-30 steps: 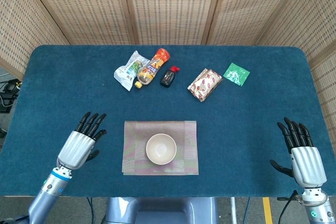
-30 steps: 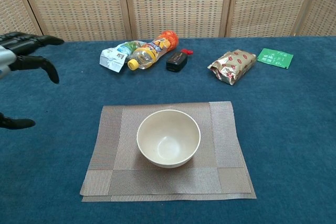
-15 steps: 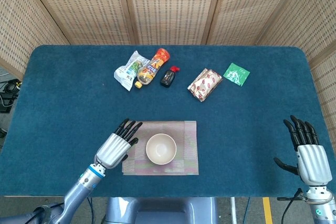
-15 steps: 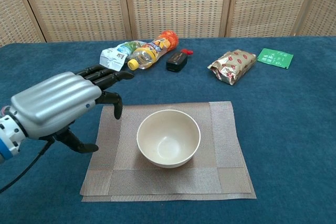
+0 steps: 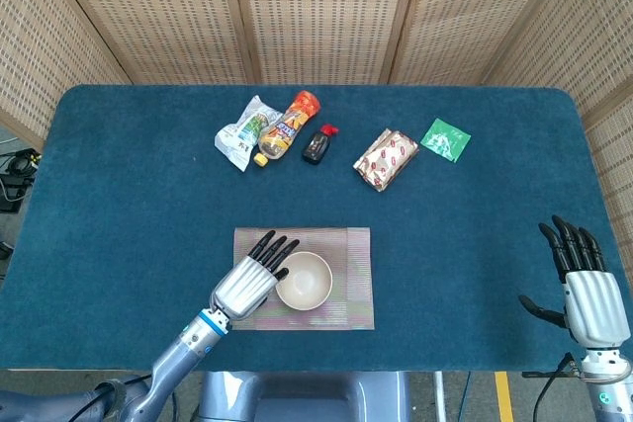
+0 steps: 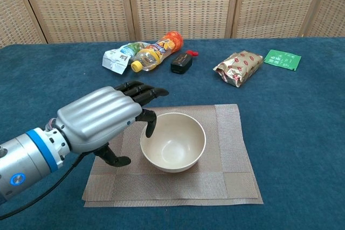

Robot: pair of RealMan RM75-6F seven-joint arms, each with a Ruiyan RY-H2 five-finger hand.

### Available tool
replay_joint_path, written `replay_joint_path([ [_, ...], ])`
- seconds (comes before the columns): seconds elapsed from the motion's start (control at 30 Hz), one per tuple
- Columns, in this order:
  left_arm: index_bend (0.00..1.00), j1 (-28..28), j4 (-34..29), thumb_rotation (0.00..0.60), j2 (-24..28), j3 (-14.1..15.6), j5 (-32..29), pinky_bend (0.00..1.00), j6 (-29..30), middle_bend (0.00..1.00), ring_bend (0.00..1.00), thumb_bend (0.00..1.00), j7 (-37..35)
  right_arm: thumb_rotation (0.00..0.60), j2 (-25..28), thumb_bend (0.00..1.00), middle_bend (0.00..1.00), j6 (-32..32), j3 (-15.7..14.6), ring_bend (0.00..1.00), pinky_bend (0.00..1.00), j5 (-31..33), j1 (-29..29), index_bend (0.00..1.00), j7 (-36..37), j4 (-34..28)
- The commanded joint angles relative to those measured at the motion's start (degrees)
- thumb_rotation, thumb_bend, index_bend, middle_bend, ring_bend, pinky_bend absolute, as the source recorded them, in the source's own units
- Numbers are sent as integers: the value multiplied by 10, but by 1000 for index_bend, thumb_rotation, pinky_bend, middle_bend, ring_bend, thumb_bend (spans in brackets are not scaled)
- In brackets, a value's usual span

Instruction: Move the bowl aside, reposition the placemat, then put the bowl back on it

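A cream bowl (image 5: 305,281) (image 6: 176,143) stands in the middle of a brown woven placemat (image 5: 346,289) (image 6: 232,149) near the table's front edge. My left hand (image 5: 254,277) (image 6: 102,117) hovers over the mat's left part, right beside the bowl's left rim, fingers spread and empty; one fingertip (image 6: 149,130) hangs at the rim, contact unclear. My right hand (image 5: 584,284) is far off at the front right corner, fingers spread, holding nothing; the chest view does not show it.
Along the back lie a crumpled white packet (image 5: 242,132), a yellow-capped bottle on its side (image 5: 287,126), a small black bottle with a red cap (image 5: 318,143), a red-and-silver snack pack (image 5: 385,158) and a green sachet (image 5: 446,138). Blue cloth covers the table (image 5: 119,185).
My left hand has swept rightward from the table's front left onto the mat and up against the bowl. The right hand has drifted slightly to the right. Bowl and mat stay put.
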Motion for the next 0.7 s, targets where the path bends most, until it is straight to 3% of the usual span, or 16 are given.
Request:
replay_joint_path([
  [0.03, 456, -8, 6, 600, -10, -3, -7, 0, -7, 0, 0, 178, 7, 600, 1, 20, 0, 0, 0, 0, 0, 0, 0, 0, 2, 0],
  [0.17, 477, -20, 18, 600, -26, -8, -17, 0, -17, 0, 0, 181, 17, 600, 2, 20, 0, -1, 0, 0, 0, 0, 0, 0, 5, 0],
  [0.7, 666, -42, 56, 600, -70, -9, -41, 0, -18, 0, 0, 403, 37, 600, 7, 19, 0, 0, 0, 0, 0, -1, 0, 0, 17, 1],
])
